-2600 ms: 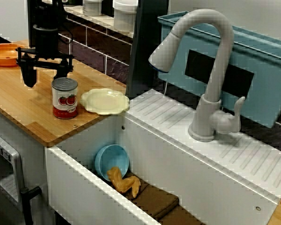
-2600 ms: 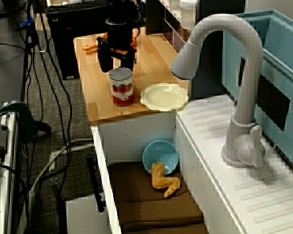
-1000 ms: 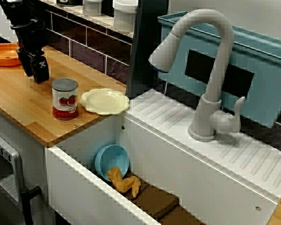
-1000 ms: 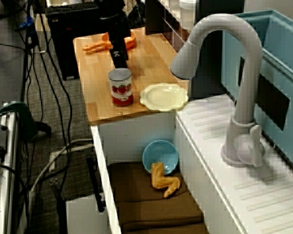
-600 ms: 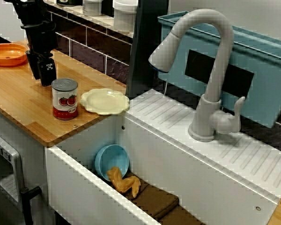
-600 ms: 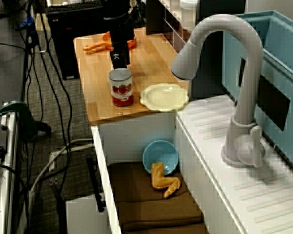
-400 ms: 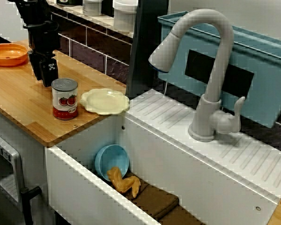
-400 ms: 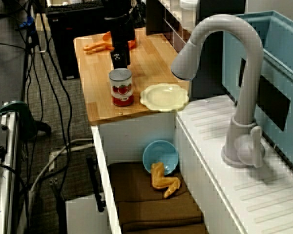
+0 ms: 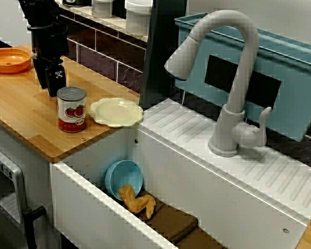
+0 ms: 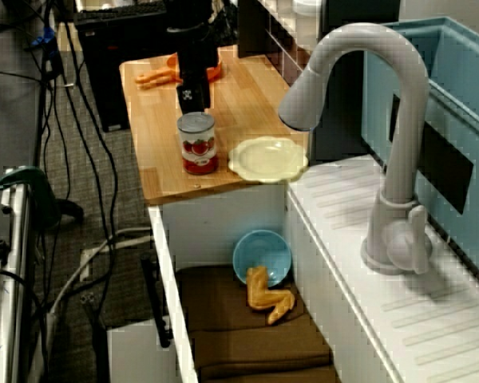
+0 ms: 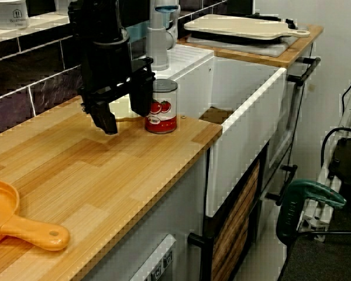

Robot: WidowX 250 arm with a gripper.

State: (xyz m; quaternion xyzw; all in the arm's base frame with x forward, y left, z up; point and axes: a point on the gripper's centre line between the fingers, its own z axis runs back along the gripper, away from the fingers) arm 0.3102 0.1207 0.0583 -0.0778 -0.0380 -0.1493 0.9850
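Fingers (image 11: 104, 120): black pair, spread apart, nothing betw. them. They point down, tips low over the desk (image 11: 105, 175); contact w/ the wood can't be told.
Fingers vs. can: just beside the can (image 11: 162, 106), on its side away from the sink. In the desk-end view one finger overlaps the can's edge; touching or not can't be told. In the high view they stand directly behind it.
Can, look: short upright cylinder. Bare metal lid and rim, white paper label w/ red tomatoes printed on it, red band at the base. No dents visible.
Can, place: on the wooden desk, near the corner by the sink (image 9: 171, 166), close to the front edge, standing on its base.
Plate (image 9: 116, 112): pale yellow, scalloped rim, flat on the desk just beside the can; part of it sticks out over the sink.
Pan (image 11: 11, 216): orange, short handle, at the desk's far end, well apart from the can.
Sink contents: light-blue bowl (image 9: 125, 178) tipped on its side against the wall; a tan food piece (image 9: 137, 201) lies against it on brown mats.
Faucet (image 9: 233, 78): grey, arched, on the ribbed drainboard behind the sink.
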